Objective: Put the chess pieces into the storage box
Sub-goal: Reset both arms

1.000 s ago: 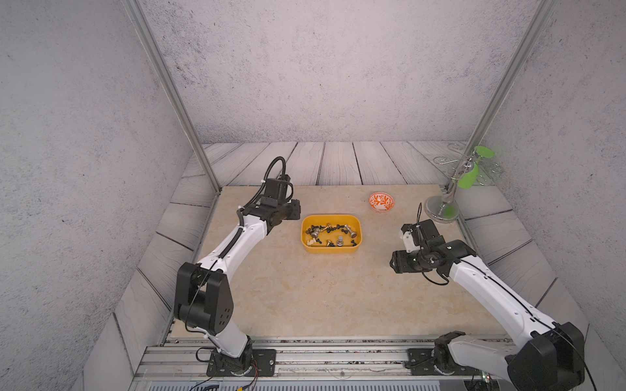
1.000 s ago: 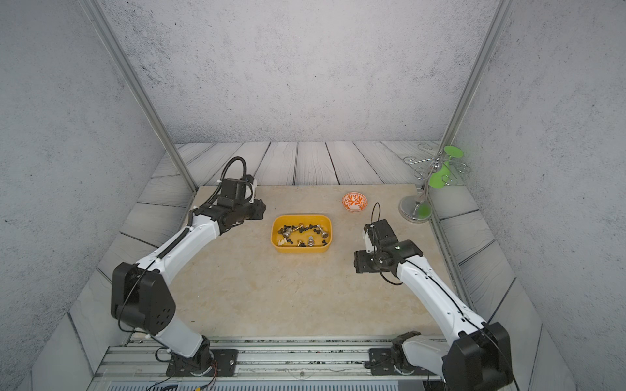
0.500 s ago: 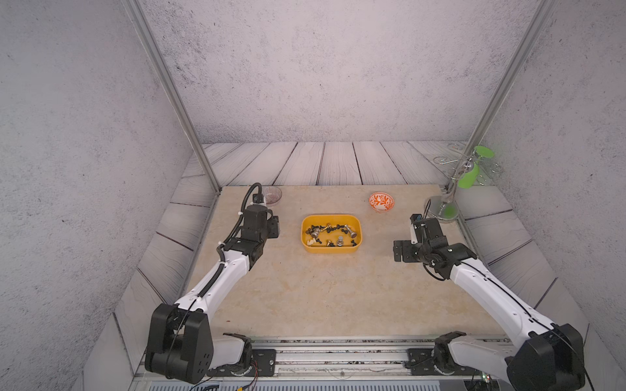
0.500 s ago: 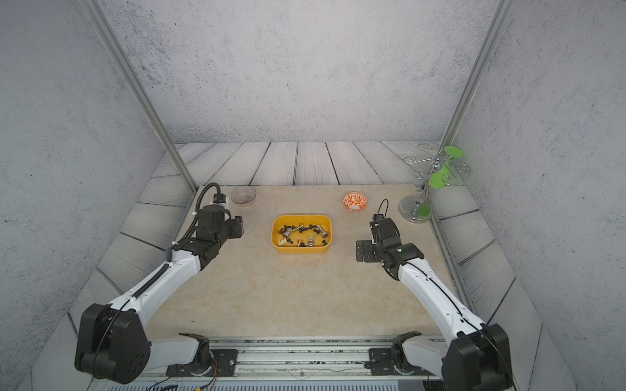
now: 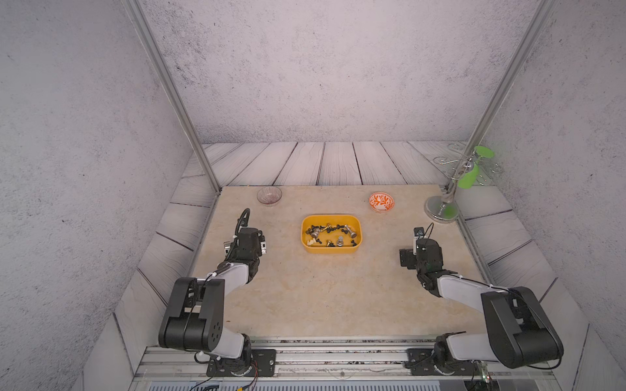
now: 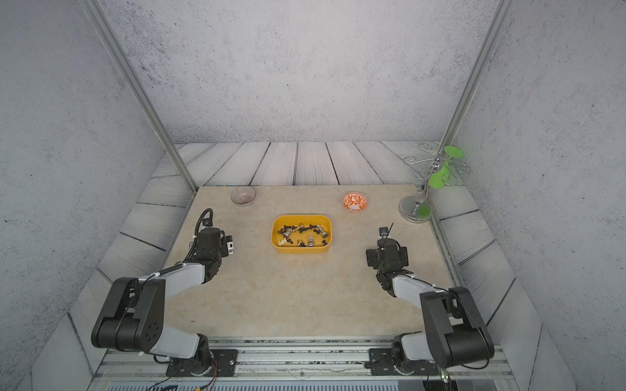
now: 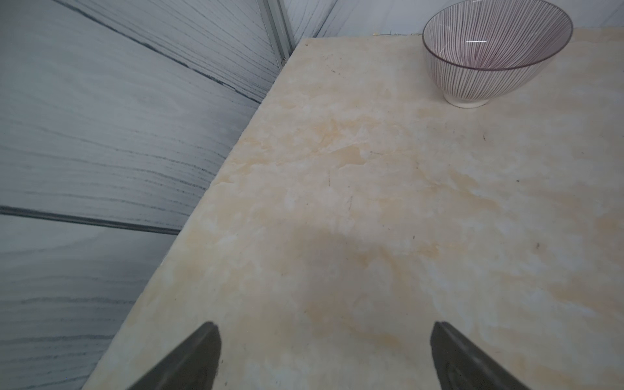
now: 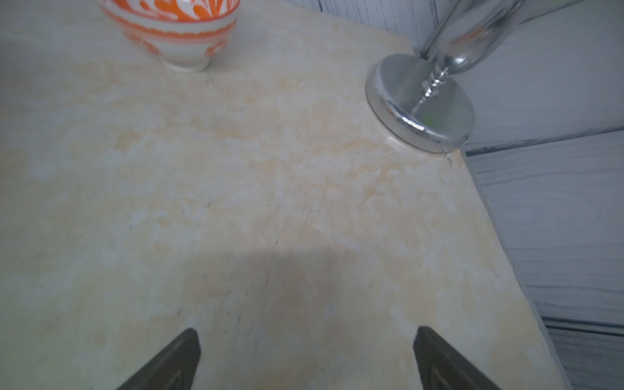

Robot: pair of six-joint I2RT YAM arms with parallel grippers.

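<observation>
The chess pieces (image 5: 316,233), mostly black with a few gold and silver, lie jumbled inside the yellow storage box (image 5: 330,250) at mid-table; they are too small to count. The left gripper (image 7: 325,332) hangs spread wide and empty, near the striped bowl (image 7: 496,50). The right gripper (image 8: 305,336) is equally spread and empty, facing the orange-patterned bowl (image 8: 175,30) and a chrome stand base (image 8: 420,101).

We can read no text, label, brand, number or sign anywhere in these views, neither on the box (image 5: 331,250) nor on the counter (image 5: 321,298).
</observation>
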